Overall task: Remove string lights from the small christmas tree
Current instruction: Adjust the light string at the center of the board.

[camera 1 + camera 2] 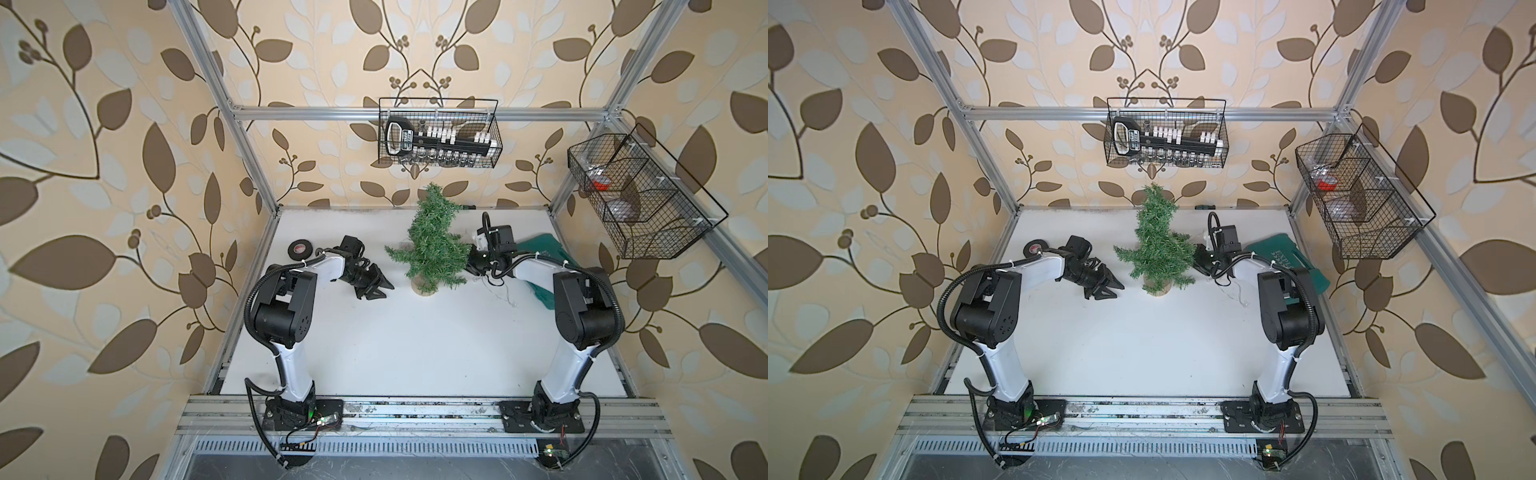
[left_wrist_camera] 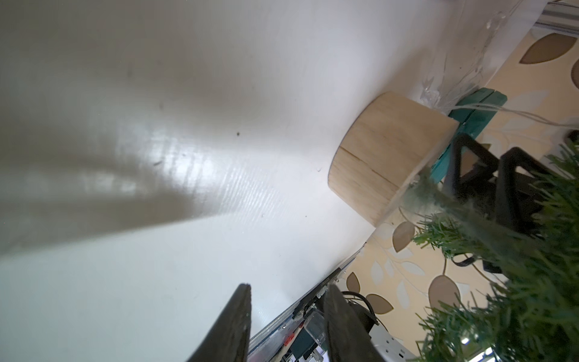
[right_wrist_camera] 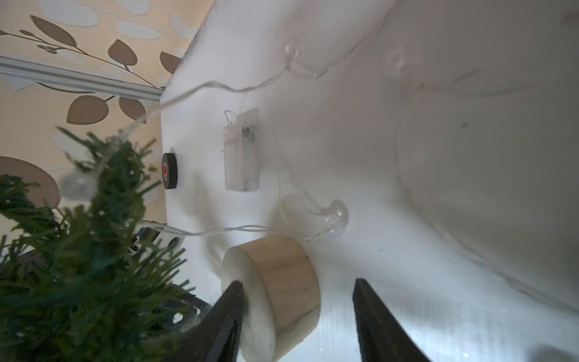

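The small christmas tree [image 1: 432, 245] [image 1: 1160, 245] stands upright on its round wooden base [image 3: 282, 282] [image 2: 385, 153] at the back middle of the white table. The string lights [image 3: 219, 87] run from a branch across the table, with a clear bulb [image 3: 336, 217] and the clear battery box [image 3: 242, 156] lying beyond the base; a thin strand [image 1: 505, 297] trails right of the tree. My right gripper [image 3: 299, 285] [image 1: 471, 266] is open close against the tree's right side. My left gripper [image 2: 289, 287] [image 1: 388, 291] is open and empty, left of the base.
A black tape roll [image 1: 298, 248] [image 3: 170, 170] lies at the back left. A green cloth [image 1: 544, 249] lies under the right arm. Wire baskets hang on the back rail [image 1: 438, 133] and the right rail [image 1: 640, 195]. Metal frame posts ring the table.
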`<state>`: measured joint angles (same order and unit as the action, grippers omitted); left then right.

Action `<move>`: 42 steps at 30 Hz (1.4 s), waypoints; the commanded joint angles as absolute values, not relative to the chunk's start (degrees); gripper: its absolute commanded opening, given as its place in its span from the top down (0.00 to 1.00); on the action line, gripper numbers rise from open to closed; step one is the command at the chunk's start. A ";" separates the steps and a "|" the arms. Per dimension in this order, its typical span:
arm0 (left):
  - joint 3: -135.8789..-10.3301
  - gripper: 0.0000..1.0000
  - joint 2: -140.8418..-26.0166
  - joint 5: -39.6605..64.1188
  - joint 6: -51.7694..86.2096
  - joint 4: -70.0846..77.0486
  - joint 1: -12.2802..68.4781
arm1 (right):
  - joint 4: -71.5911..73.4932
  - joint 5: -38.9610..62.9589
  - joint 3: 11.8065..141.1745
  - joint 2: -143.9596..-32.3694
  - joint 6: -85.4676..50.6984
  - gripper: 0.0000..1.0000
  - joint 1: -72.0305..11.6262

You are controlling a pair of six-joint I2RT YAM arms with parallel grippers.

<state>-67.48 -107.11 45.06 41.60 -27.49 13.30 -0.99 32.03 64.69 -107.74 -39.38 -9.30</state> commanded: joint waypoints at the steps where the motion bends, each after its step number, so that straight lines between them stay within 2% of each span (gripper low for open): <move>1: -69.82 0.60 -104.54 47.13 39.70 -30.18 13.01 | 5.06 35.81 64.45 -110.59 -37.81 0.40 -11.47; 11: -69.83 0.60 -104.68 47.02 41.41 -28.54 13.07 | 10.58 31.40 66.60 -118.07 -40.20 0.39 -13.16; 16: -70.81 0.60 -105.23 47.29 41.07 -29.34 13.04 | 13.94 27.07 68.31 -120.53 -45.57 0.47 -13.59; 19: -71.93 0.60 -105.43 47.29 40.07 -30.81 13.01 | 12.25 23.07 70.11 -120.95 -46.41 0.60 -14.41; 21: -72.30 0.60 -105.64 47.29 39.17 -31.70 13.01 | 11.92 19.94 69.93 -120.26 -48.13 0.76 -14.41; 25: -71.66 0.60 -105.93 47.45 38.84 -31.78 12.66 | 11.42 15.51 69.72 -118.54 -49.79 1.00 -14.37; 42: -69.44 0.60 -104.17 48.30 37.49 -32.61 9.50 | 9.57 15.99 65.57 -108.27 -46.44 1.00 -6.68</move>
